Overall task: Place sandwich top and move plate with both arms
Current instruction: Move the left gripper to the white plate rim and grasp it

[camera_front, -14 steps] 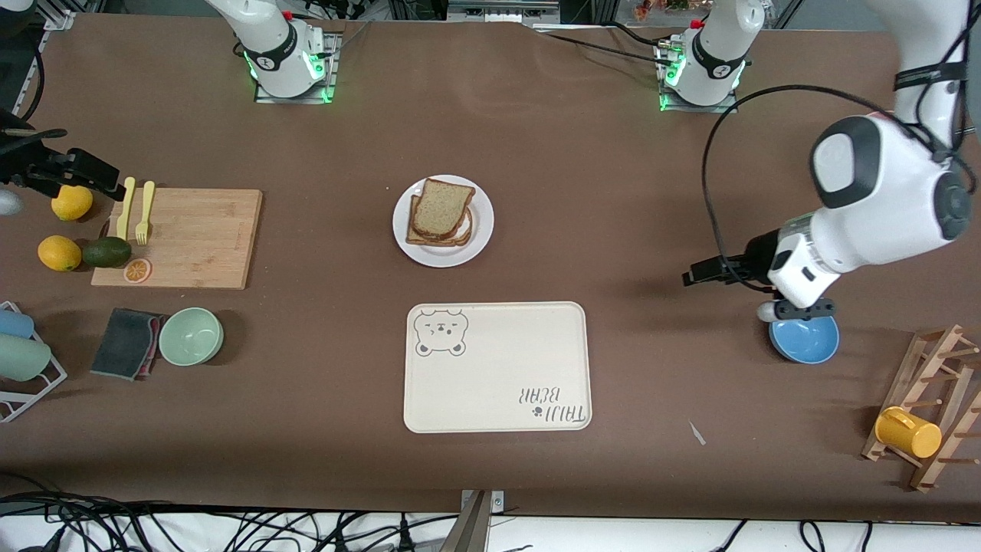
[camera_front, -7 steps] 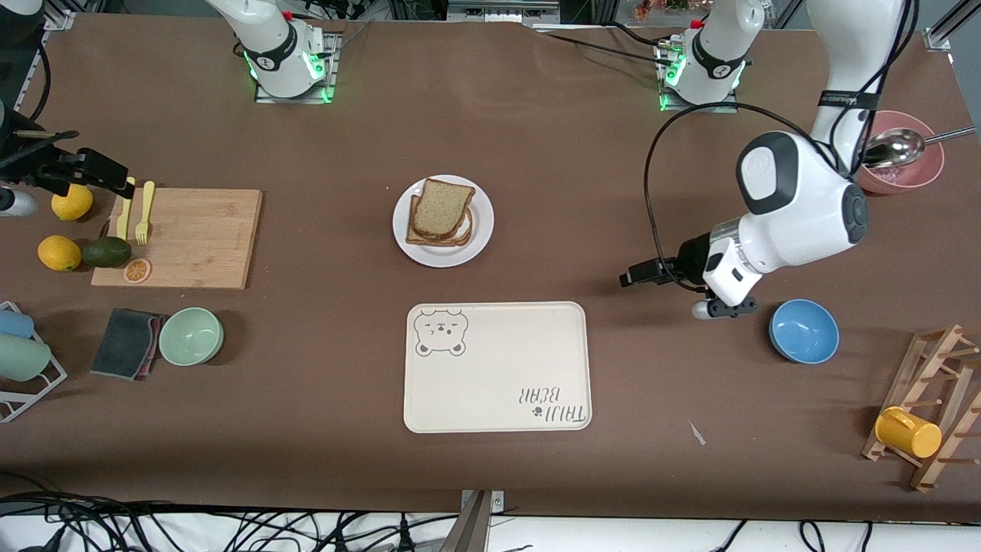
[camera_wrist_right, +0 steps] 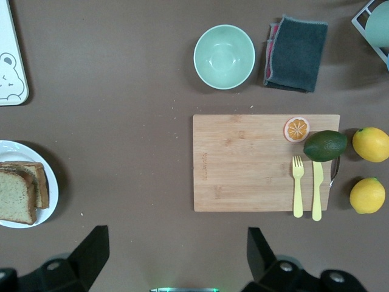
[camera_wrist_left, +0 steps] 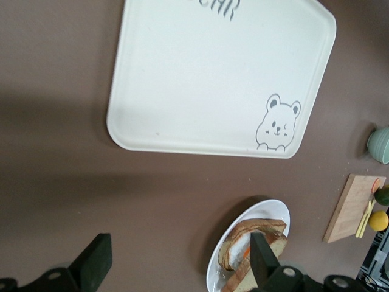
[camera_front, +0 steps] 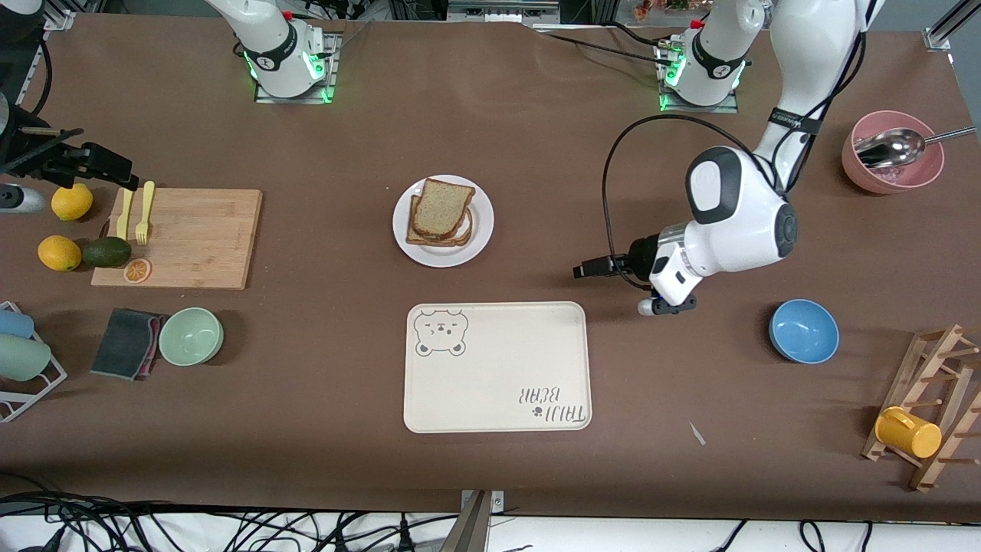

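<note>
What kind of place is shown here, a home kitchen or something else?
Most likely a robotics lab staged as a kitchen: two arms bolted to a brown-covered table, loose cables along its edge, and kitchen props such as a cutting board, a plate and a bear tray.

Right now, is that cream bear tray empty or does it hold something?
Empty. The cream bear tray shows only its printed bear and lettering; the sandwich sits on the plate.

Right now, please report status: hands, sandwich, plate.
Left hand open, over bare table between plate and blue bowl. Right hand open, above cutting board's edge. Sandwich top already on stack. Nothing blocks tray.
</note>
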Robot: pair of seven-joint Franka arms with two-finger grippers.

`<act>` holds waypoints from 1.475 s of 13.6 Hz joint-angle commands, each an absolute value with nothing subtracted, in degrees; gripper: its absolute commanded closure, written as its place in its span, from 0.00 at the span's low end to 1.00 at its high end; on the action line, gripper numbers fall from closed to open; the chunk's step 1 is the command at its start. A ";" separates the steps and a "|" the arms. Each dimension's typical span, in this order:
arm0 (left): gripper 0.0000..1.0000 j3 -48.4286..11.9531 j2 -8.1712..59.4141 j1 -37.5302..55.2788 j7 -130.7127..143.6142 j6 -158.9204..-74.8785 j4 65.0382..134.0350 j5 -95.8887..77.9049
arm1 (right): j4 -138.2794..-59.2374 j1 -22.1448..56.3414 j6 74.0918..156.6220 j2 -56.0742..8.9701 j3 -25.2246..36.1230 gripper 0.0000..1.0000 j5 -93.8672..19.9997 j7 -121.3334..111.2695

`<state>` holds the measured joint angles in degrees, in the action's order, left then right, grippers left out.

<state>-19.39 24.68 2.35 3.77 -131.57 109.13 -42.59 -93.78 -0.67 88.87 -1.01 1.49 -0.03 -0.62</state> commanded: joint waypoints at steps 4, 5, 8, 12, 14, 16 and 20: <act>0.00 -21.00 29.17 5.27 -0.88 -132.27 108.28 -48.86 | -93.08 -1.58 87.98 -0.97 0.70 0.00 -0.79 -1.41; 0.00 -20.92 29.79 6.32 -0.97 -132.71 108.11 -49.39 | -93.08 -1.58 87.98 -0.97 0.70 0.00 -0.79 -1.41; 0.00 -21.01 32.07 9.13 -6.39 -133.86 106.71 -54.20 | -93.08 -1.67 87.80 -0.97 0.88 0.00 -0.88 -1.41; 0.00 -20.92 34.97 16.15 -9.23 -141.66 106.79 -60.19 | -93.08 -1.67 87.36 -0.79 1.14 0.00 -0.88 -1.49; 0.00 -20.92 36.03 19.06 -9.49 -146.14 106.96 -62.22 | -92.90 -1.67 87.36 -0.62 1.14 0.00 -0.88 -1.49; 0.00 -20.92 37.08 19.86 -10.80 -147.13 107.05 -63.53 | -92.73 -1.67 88.24 -0.88 1.14 0.00 -0.88 -1.41; 0.00 -20.92 37.27 19.95 -24.21 -147.13 108.98 -77.12 | -92.72 -1.67 88.68 -0.79 1.14 0.00 -0.88 -1.41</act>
<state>-21.10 37.11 20.07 -16.54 -146.59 108.31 -70.29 -93.55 -0.78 88.88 -0.97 1.55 -0.03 -0.62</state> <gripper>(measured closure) 0.000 0.000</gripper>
